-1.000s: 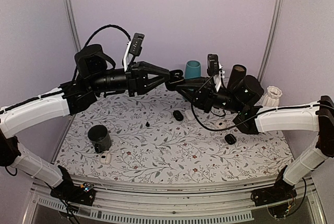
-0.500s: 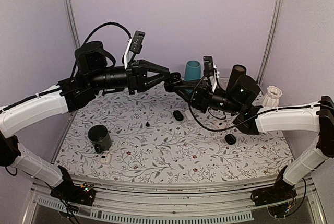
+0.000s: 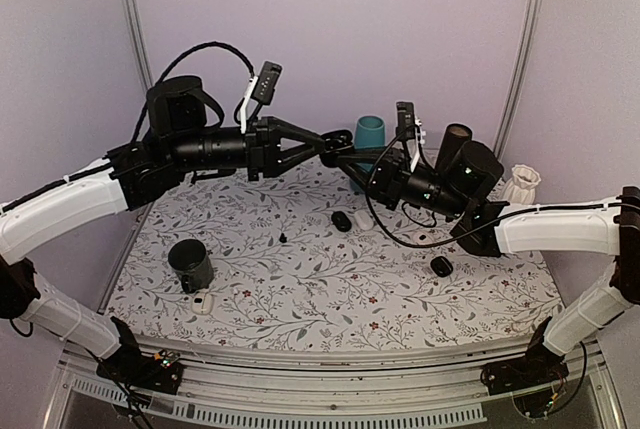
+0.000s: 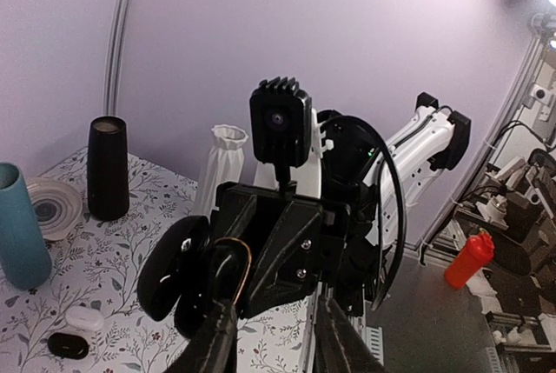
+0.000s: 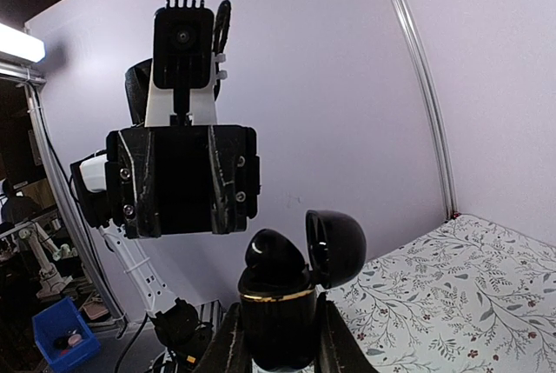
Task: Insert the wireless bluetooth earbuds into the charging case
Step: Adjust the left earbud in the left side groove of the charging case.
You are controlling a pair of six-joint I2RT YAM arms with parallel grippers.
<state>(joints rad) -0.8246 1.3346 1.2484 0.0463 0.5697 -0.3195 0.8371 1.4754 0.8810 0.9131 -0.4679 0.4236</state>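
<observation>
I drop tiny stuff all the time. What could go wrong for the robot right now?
1. The right hand pinches the open charging case up in the air, well above the table. If the grip slips, the case could fall and bounce.
2. The left hand is right up against it. A small bump might tilt the case or knock its lid shut.

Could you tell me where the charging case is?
Top view: the charging case is in the right gripper, lid open, held up facing the left gripper, beside the teal cup.
</observation>
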